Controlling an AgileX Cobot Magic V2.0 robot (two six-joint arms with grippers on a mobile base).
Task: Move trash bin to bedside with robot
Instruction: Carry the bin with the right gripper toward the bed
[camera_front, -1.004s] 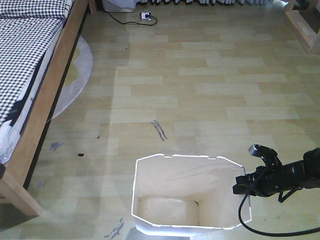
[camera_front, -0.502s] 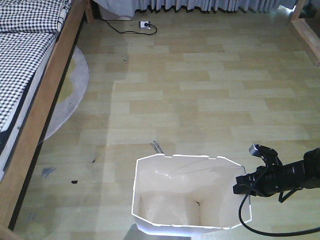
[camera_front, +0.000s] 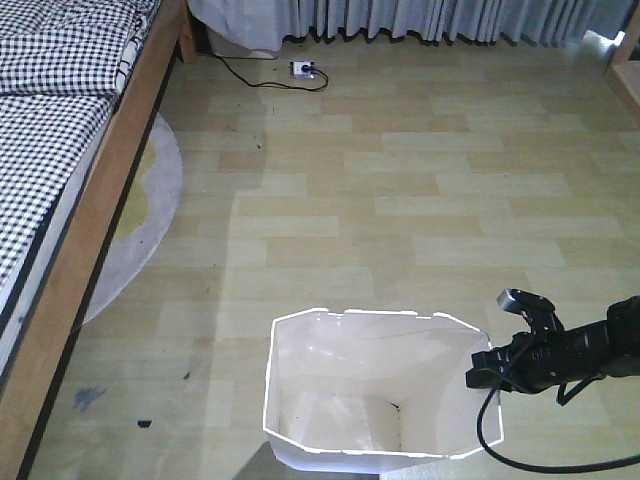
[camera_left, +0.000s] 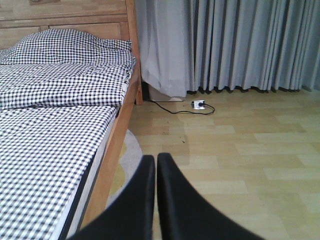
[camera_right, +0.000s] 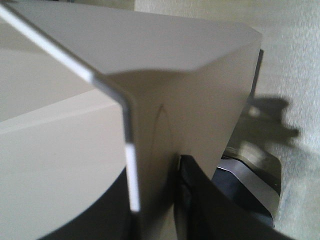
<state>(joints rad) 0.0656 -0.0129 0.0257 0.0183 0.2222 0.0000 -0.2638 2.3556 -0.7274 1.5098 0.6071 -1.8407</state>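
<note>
— Where is the bin, and which way does it face?

— The trash bin (camera_front: 340, 375) is held upright above the pale wood-plank floor (camera_front: 400, 200), low in the front view, mouth open upward. The long axis of its mouth runs left to right. It is well apart from the bed (camera_front: 45, 140), which lies along the left edge.

— Materials?

— The bed has a light-brown wooden frame and black-and-white checked bedding. Grey pleated curtains (camera_left: 240, 45) hang at the far wall. A round grey rug (camera_front: 140, 230) lies partly tucked under the frame. The bin is thin white plastic, cream inside, with chamfered corners, and narrows toward its base.

— The grippers?

— The right gripper (camera_front: 474, 377) is closed on the bin's right rim; the wrist view shows a dark finger (camera_right: 200, 200) against the outside of the thin wall. A black cable (camera_front: 485, 430) loops beneath it. The left gripper (camera_left: 155, 195) has its two black fingers pressed together, holding nothing.

— Anything hard to see?

— The bin's near side is just within the frame. A white power strip (camera_front: 303, 69) lies by the curtains; dark floor marks (camera_front: 88, 397) near the bed are too small to identify.
</note>
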